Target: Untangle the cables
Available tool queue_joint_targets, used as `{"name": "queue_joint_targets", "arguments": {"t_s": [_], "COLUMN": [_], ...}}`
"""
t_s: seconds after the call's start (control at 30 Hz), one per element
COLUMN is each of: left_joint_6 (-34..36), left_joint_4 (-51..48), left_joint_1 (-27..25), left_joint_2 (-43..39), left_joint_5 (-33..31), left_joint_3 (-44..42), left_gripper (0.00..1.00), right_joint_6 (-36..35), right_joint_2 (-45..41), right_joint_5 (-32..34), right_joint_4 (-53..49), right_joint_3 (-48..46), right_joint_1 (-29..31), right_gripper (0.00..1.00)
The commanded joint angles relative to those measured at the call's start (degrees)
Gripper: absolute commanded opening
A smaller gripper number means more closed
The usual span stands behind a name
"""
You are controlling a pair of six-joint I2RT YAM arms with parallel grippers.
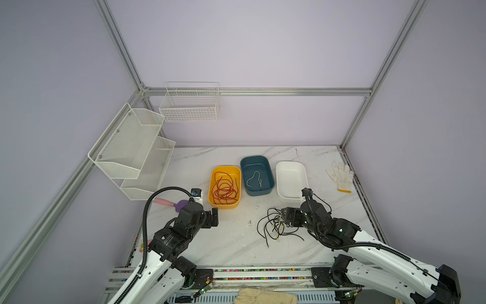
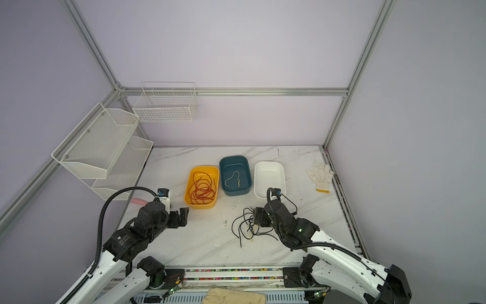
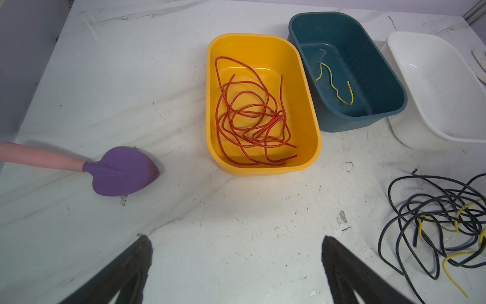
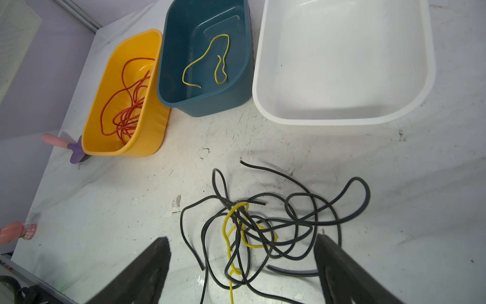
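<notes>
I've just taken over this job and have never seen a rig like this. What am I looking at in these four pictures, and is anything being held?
This is a two-armed robot working at a marble table. Two pictures look down on the whole scene from one camera head above. The other two come from a camera on each wrist, looking out between that arm's dark jaws.

On the table are a yellow bin with red cables, a blue bin with one yellow cable, a white bin with nothing in it, and a loose tangle of black and yellow cables. A glove lies near the right edge and a purple spatula near the left.

Nothing is held. The left end effector is open over bare table, and the right end effector is open over the tangle.
</notes>
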Motion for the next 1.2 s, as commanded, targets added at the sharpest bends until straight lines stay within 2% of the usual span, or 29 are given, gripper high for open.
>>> {"name": "queue_joint_targets", "arguments": {"t_s": [0.0, 0.2, 0.53, 0.77, 0.97, 1.17], "left_joint_6": [0.8, 0.8, 0.9, 1.0, 1.0, 1.0], "left_joint_4": [1.1, 1.0, 1.0, 0.9, 0.9, 0.8], "left_joint_1": [0.3, 0.4, 0.3, 0.3, 0.3, 0.2], "left_joint_2": [-0.4, -0.2, -0.1, 0.4, 0.5, 0.7], "left_joint_5": [0.8, 1.0, 1.3, 1.6, 1.7, 1.8], "left_joint_3": [3.6, 3.6, 3.6, 3.6, 3.7, 3.7], "left_gripper": [1.0, 1.0, 1.0, 1.0, 1.0, 1.0], "right_joint_6": [1.3, 1.3, 0.9, 0.5, 0.9, 1.5], "right_joint_2": [1.3, 5.7, 11.9, 14.9, 17.2, 17.8], "right_joint_5": [-0.8, -4.1, -3.6, -0.9, -1.2, 0.0], "right_joint_4": [3.7, 11.3, 16.0, 17.2, 18.0, 17.8], "right_joint_3": [-1.5, -2.7, -2.6, -2.3, -1.7, -1.3], "right_joint_1": [-0.2, -0.2, -0.2, -0.2, -0.3, -0.2], "right_gripper": [0.83, 0.68, 0.4, 0.34, 0.37, 0.25]}}
